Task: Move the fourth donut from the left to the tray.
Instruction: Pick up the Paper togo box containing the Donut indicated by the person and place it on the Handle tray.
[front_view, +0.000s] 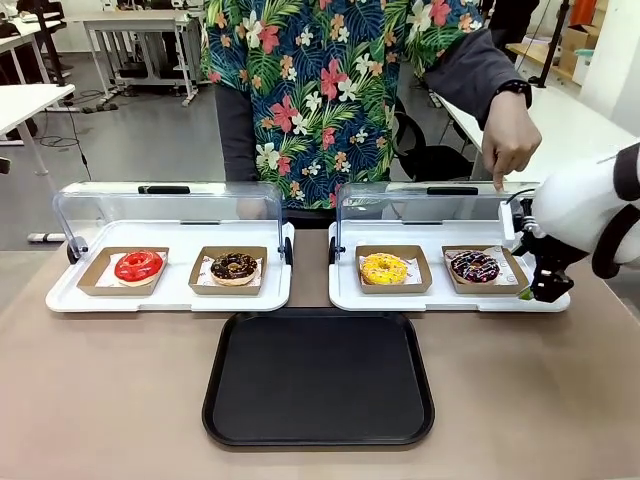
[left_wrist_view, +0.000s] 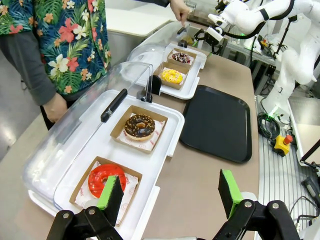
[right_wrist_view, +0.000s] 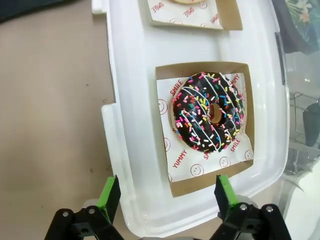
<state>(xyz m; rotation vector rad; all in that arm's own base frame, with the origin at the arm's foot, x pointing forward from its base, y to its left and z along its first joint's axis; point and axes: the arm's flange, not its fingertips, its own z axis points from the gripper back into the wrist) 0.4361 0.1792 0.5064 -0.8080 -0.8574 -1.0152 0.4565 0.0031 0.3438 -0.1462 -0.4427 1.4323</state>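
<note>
Tan tabletop (front_view: 100, 400) in an open lab-type room, with a person in a floral shirt standing across from the robot. Looks like the approach step to me. The right claw (right_wrist_view: 165, 192) hangs over the near rim of the right-hand display tray (right_wrist_view: 130, 150), fingers spread wide and gripping nothing. The fourth donut (right_wrist_view: 209, 111) (chocolate glaze, white drizzle, coloured sprinkles) sits just ahead of it on smiley-print paper in its cardboard holder (right_wrist_view: 200, 67), a bit toward one finger rather than centred. The person's hand (front_view: 510, 140) points down just beyond the claw. Next move, I'd guess, is to line up, drop and close on the donut or its holder, then swing it over to the black tray (front_view: 318, 378), which lies bare and well off to the claw's side. The yellow donut (front_view: 384, 268) shares that display tray, just past the target. The other display tray (front_view: 60, 298), farther off, holds a crumb-topped chocolate donut (front_view: 234, 266) and a red-glazed donut (front_view: 138, 266). The left claw (left_wrist_view: 170, 190) hovers near the red one, spread wide and empty too.
</note>
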